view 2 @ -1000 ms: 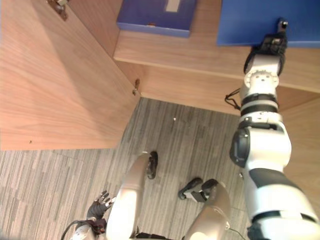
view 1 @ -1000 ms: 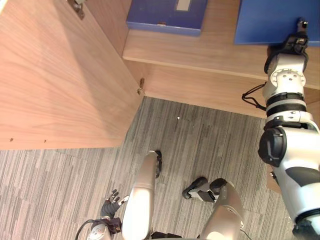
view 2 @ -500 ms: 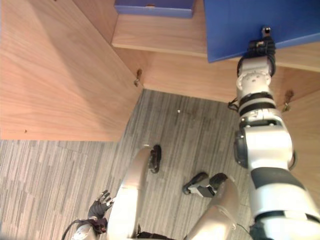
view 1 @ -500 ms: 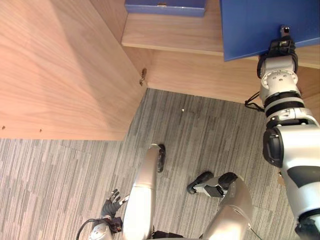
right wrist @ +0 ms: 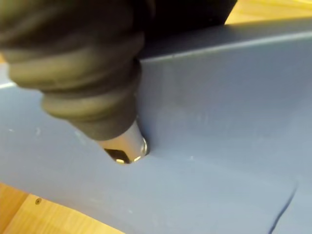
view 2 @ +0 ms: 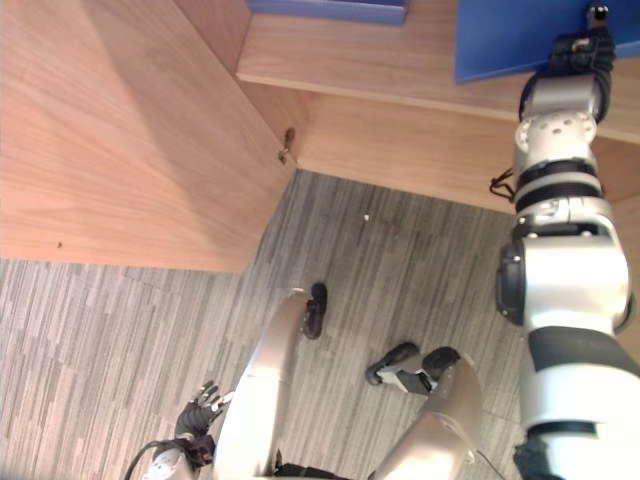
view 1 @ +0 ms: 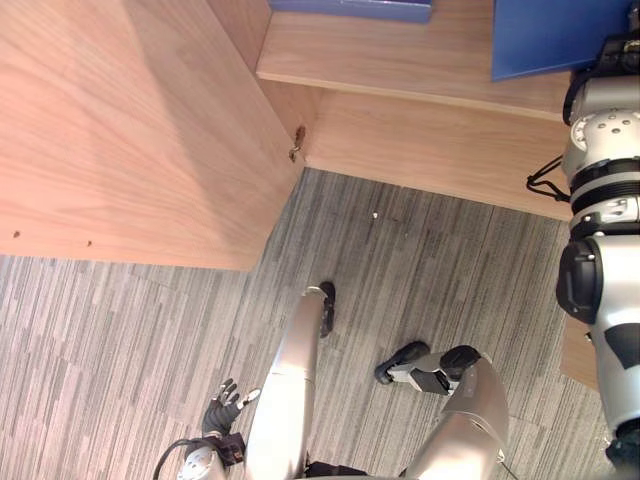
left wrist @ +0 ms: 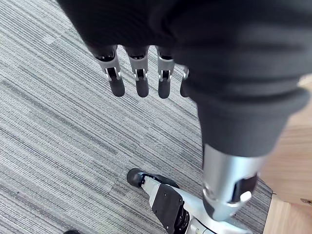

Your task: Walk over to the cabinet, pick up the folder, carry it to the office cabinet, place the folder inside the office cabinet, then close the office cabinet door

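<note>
My right hand (view 1: 618, 52) is raised to the cabinet shelf (view 1: 400, 62) at the upper right and is shut on a blue folder (view 1: 548, 35), which is held roughly flat over the shelf. In the right wrist view the thumb (right wrist: 123, 150) presses on the folder's blue face (right wrist: 219, 122); the other fingers are hidden behind it. My left hand (view 1: 222, 410) hangs low by my side over the carpet, fingers (left wrist: 139, 80) straight, holding nothing.
A second blue folder (view 1: 350, 7) lies flat on the same shelf further left. The cabinet's wooden door (view 1: 120, 130) stands swung open at the left, with a metal hinge (view 1: 297, 146) at its inner corner. Grey striped carpet (view 1: 420, 260) covers the floor.
The whole view has shifted a little. My right hand has come down a little with the folder, and less of it shows. The left hand has stayed put.
</note>
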You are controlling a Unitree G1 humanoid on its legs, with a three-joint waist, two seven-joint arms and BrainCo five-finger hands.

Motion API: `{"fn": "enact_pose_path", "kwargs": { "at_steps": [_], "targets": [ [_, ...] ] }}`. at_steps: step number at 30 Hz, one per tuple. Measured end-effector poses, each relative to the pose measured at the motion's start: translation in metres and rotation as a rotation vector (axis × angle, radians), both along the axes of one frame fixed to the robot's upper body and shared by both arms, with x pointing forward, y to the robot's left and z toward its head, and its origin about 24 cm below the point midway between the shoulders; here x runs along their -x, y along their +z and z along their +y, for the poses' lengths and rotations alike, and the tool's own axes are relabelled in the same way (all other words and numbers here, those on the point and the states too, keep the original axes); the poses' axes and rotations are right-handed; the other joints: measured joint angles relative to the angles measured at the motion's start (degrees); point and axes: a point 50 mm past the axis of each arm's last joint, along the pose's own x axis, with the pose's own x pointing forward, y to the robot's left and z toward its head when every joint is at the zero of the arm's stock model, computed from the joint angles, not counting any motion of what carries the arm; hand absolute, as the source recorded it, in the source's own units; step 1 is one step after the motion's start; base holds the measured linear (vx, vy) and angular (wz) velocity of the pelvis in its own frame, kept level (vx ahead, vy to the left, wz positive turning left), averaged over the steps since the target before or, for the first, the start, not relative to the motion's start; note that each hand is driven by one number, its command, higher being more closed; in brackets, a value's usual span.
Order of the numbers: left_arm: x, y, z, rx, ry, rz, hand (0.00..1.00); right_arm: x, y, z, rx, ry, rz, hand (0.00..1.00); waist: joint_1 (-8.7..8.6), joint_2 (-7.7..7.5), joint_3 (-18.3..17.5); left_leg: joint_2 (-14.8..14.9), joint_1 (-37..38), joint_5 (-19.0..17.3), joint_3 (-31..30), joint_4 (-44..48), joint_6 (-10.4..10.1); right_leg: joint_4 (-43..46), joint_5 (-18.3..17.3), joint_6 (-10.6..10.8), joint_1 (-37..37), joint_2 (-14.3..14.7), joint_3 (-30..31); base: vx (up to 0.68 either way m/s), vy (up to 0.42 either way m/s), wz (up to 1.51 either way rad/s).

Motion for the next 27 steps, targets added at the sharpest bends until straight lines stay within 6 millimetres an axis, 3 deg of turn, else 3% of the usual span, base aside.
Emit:
{"fn": "enact_pose_path", "kwargs": {
  "at_steps": [4,5,10,12,16,22,27],
  "targets": [
    [-0.006,0.002,0.001,0.002,0.01,-0.015,0.0,0.002,0.001,-0.003,-0.029,-0.013,-0.019,1.0,-0.15,0.02,0.0,-0.5,1.0,1.2,-0.4,-2.4,-0.5,-1.4,0.0,0.0,1.1,0.1,-1.1,-0.02,-0.052,0.11],
    [-0.007,0.002,0.001,0.001,0.01,-0.018,0.0,0.003,0.003,-0.004,-0.027,-0.018,-0.025,0.0,-0.23,0.01,0.0,-0.7,1.3,1.9,-0.5,-3.7,-0.7,-2.2,0.2,-0.2,1.3,0.1,-1.6,-0.02,-0.053,0.14],
    [-0.008,0.003,0.002,-0.002,0.023,-0.022,0.0,0.006,0.022,-0.001,0.012,-0.019,-0.061,0.0,-0.2,0.05,-0.1,-0.7,2.3,5.4,-1.0,-10.7,-1.2,-7.0,2.0,-2.0,1.6,1.3,-4.2,0.01,-0.051,0.1],
    [-0.007,0.003,0.003,0.008,0.044,-0.025,0.0,0.011,0.046,0.006,0.034,-0.006,-0.119,0.0,-0.15,0.05,-0.1,-0.7,2.8,5.8,-0.9,-11.9,-1.1,-7.8,2.1,-2.1,1.9,1.5,-4.5,0.04,-0.039,0.05],
    [-0.005,0.003,0.003,0.009,0.051,-0.025,0.0,0.021,0.071,0.007,0.102,0.001,-0.229,0.0,-0.1,0.05,-0.1,-0.6,4.5,5.8,-1.0,-12.9,-1.0,-9.1,2.1,-2.1,4.2,1.9,-5.6,0.05,-0.018,0.06],
    [-0.004,0.004,0.014,-0.004,0.093,-0.031,0.0,0.019,0.074,0.015,0.233,0.008,-0.195,0.0,-0.02,0.04,-0.1,-0.6,5.1,5.8,-1.0,-13.2,-0.9,-9.6,2.1,-2.1,5.1,2.0,-5.9,0.01,0.001,0.01],
    [-0.003,0.003,0.017,-0.004,0.087,-0.03,0.0,0.01,0.072,0.034,0.53,0.05,-0.116,0.0,0.2,0.04,-0.1,-0.4,5.1,5.8,-1.0,-13.0,-0.9,-9.5,2.1,-2.1,5.1,2.1,-5.9,-0.02,0.011,-0.01]
  ]
}}
